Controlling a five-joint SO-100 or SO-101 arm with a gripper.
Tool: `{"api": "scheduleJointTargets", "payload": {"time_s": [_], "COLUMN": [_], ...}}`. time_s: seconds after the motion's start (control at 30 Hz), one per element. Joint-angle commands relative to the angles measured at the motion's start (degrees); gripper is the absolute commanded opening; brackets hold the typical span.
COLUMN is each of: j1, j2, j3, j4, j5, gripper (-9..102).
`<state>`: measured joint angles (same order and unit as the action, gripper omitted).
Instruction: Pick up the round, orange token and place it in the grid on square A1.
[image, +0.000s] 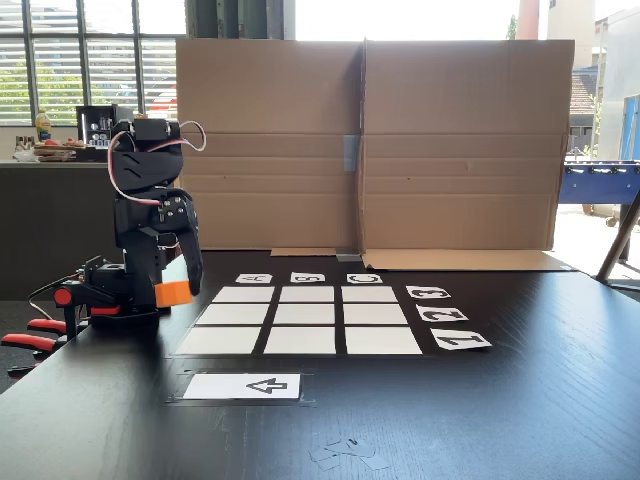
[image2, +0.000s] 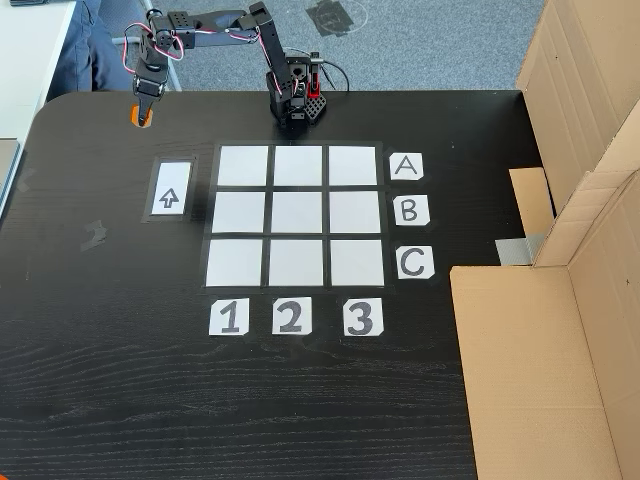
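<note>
At the upper left of the high fixed view, the black plastic claw clenches the small round orange token, well above the dark wood-grain table, left of the grid of flat white paper squares; corner square A1 lies bare.

Looks like an office or break-room space: big blinded windows upper left of a fixed view, a coffee machine on a counter under them, a foosball table at far right, grey carpet up top in the other.
</note>
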<state>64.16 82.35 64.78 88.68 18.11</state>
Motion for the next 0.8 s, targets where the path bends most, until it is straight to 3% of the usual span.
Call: {"api": "scheduleJointTargets", "payload": {"time_s": [0.0,0.43,0.77], "j1": [0.2,-3.8,-5.4], "j2": [10.2,46.0,53.0], "j3": [6.4,45.0,60.7], "j4": [0.3,0.3,0.3], "j5": [-0.8,-3.1,-7.6], "gripper": [5,7,8]}}
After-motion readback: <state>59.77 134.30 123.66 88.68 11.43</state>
